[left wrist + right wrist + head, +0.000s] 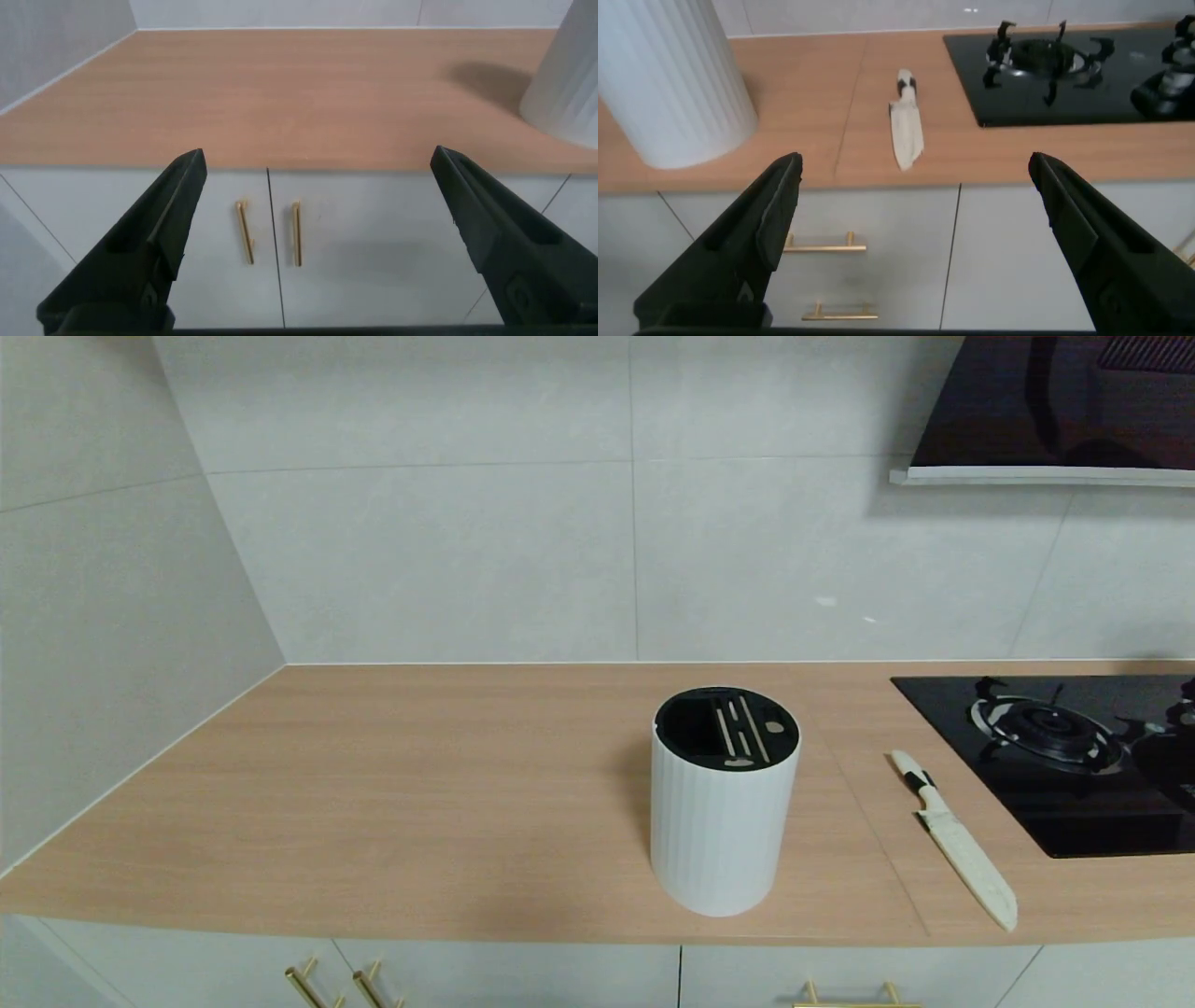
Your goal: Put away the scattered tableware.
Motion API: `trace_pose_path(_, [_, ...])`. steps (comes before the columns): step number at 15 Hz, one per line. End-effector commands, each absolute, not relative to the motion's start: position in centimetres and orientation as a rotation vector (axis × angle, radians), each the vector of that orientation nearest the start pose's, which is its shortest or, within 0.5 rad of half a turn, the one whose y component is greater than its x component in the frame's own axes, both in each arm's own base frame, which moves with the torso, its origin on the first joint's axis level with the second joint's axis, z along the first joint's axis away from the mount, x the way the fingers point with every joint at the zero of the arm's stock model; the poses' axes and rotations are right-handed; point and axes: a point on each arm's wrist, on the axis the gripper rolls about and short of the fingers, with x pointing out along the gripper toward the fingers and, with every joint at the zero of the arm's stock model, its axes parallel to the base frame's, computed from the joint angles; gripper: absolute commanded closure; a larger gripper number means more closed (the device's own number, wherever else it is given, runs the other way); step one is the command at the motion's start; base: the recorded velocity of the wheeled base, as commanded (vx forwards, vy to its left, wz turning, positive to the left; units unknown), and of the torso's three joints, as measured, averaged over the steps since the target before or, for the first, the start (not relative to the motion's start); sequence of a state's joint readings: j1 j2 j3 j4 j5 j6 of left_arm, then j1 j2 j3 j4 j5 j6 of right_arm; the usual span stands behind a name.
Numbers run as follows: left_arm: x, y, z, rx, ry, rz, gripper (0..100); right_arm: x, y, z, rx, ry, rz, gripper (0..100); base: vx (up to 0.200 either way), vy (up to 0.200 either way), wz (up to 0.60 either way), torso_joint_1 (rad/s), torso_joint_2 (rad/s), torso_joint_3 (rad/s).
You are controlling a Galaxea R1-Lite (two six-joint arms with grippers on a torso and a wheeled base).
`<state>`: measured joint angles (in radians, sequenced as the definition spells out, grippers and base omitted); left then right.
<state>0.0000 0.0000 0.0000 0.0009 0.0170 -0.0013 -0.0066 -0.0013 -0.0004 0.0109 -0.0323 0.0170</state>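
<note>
Knife (952, 835) lies near the white holder (724, 812); left gripper (318, 154), right gripper (914, 159) — both agape.

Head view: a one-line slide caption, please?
White ribbed cylindrical knife holder stands left of a white speckled knife on the wooden counter.

One knife (952, 840) and one white ribbed holder (719, 821) are being counted on the one countertop (420, 784). One black hob (1074, 821) is being counted, and on it two burners are being shown: one whole (1044, 58) and one cut off by the edge (1167, 89). One hood (1055, 411) is being counted on the wall. Five golden handles are being counted on the cabinets: two upright (247, 233) (296, 233), two horizontal (820, 247) (839, 311) and one cut off by the edge. Two grippers are being counted, the left gripper (318, 161) and the right gripper (915, 163), each with two fingers (159, 243).
</note>
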Motion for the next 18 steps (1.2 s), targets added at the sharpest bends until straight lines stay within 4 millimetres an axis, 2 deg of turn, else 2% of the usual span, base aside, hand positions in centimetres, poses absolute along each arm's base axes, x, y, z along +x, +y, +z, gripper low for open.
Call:
trace_pose_path(1, [-2.27, 0.04, 7.55, -0.002, 0.002, 0.018, 0, -2.28, -0.05, 7.44, 0.017, 0.01, -0.04, 0, 0.0, 0.0, 0.0, 0.286, -0.59, -0.305])
trace_pose_path(11, [-2.27, 0.03, 7.55, -0.002, 0.002, 0.018, 0, -2.28, -0.06, 7.44, 0.015, 0.01, -0.038, 0, 0.0, 0.0, 0.0, 0.204, -0.43, -0.224])
trace_pose_path(18, [-2.27, 0.03, 7.55, -0.002, 0.002, 0.018, 0, -2.29, -0.05, 7.48, 0.015, 0.009, -0.035, 0, 0.0, 0.0, -0.09, 0.006, -0.01, -0.005])
